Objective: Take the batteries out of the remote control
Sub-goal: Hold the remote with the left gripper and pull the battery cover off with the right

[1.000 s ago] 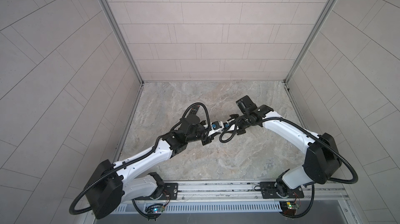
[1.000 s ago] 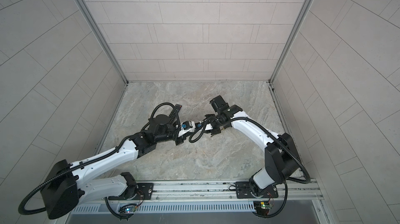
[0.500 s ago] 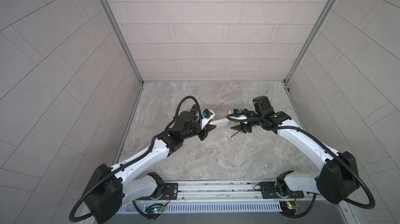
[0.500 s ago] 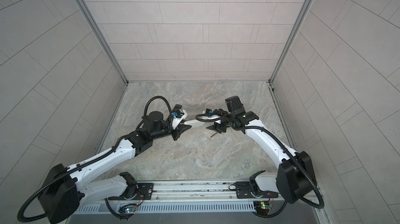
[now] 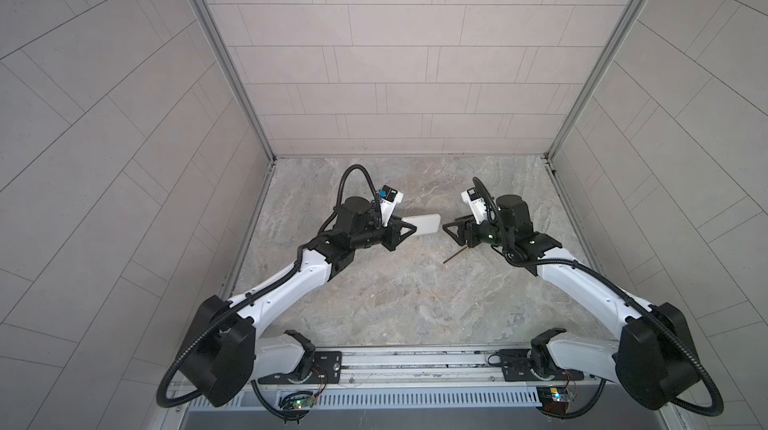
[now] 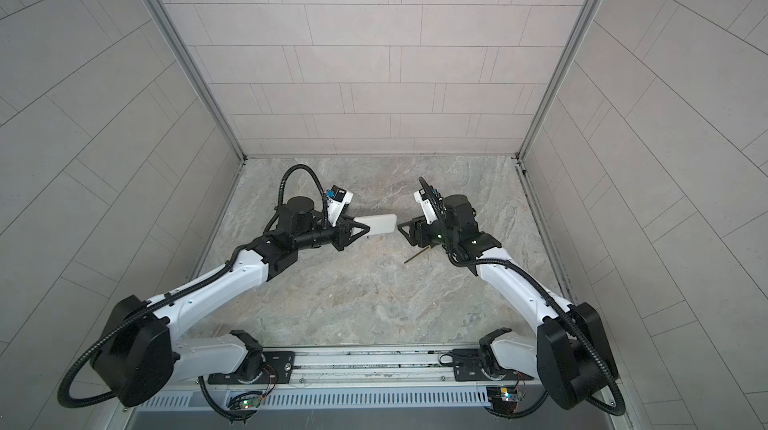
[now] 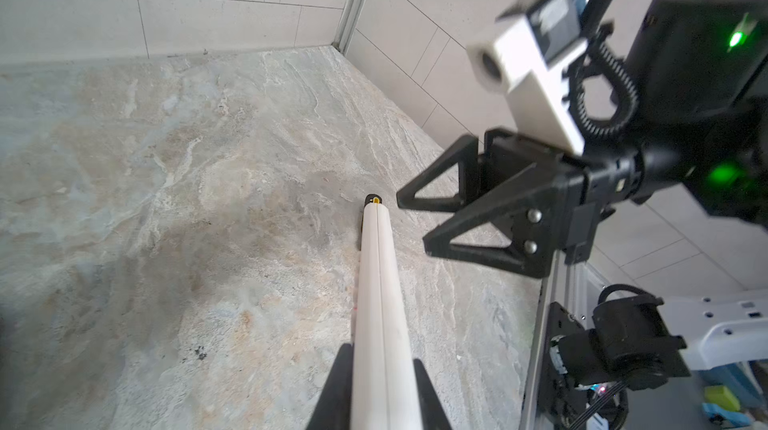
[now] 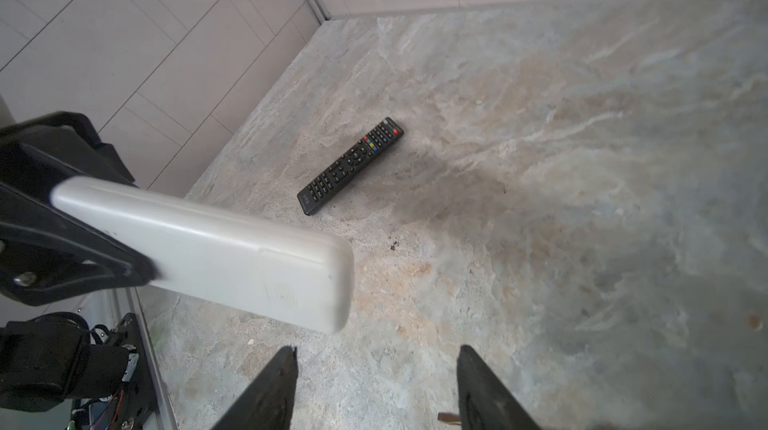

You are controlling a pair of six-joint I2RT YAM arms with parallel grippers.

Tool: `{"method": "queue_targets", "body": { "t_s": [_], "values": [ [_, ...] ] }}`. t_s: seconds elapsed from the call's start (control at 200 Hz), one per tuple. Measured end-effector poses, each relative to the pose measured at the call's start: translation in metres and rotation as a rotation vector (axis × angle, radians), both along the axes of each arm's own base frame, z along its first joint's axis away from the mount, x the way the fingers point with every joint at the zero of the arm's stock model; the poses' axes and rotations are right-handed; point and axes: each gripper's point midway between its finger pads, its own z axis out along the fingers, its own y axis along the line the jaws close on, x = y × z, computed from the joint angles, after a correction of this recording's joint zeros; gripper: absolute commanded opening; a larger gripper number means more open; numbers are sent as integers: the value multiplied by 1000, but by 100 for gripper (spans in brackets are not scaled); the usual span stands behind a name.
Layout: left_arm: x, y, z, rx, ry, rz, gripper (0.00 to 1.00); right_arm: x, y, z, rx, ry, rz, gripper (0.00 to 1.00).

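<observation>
My left gripper (image 5: 411, 228) (image 6: 365, 229) (image 7: 381, 355) is shut on one end of a long white remote control (image 5: 426, 223) (image 6: 380, 224) (image 7: 378, 282) and holds it level above the floor, free end toward the right arm. My right gripper (image 5: 451, 230) (image 6: 405, 232) (image 8: 377, 349) (image 7: 413, 220) stands open just off that free end, apart from it, with nothing between its fingers. The right wrist view shows the remote's (image 8: 232, 253) smooth back face. No batteries show in any view.
A black remote with coloured buttons (image 8: 351, 166) lies on the stone floor near the left wall, beyond the left arm. A thin screwdriver-like tool (image 5: 455, 255) (image 6: 415, 257) lies on the floor under my right gripper. Tiled walls close three sides.
The two grippers were together at the middle; the right one has opened, let go and drawn back to the right. The left arm has turned its wrist with the white remote.
</observation>
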Motion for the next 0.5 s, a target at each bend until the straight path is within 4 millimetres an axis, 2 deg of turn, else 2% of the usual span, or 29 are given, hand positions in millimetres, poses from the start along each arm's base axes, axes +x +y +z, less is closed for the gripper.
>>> {"method": "queue_targets", "body": {
  "t_s": [0.1,0.285,0.5],
  "values": [
    [1,-6,-2,-25,58,-14,0,-1,-2,-6,25,36,-31,62],
    [1,-15,-6,-56,142,-43,0,4,8,13,122,35,-25,60],
    [2,-21,5,-96,180,-61,0,4,18,25,208,51,8,57]
  ]
}}
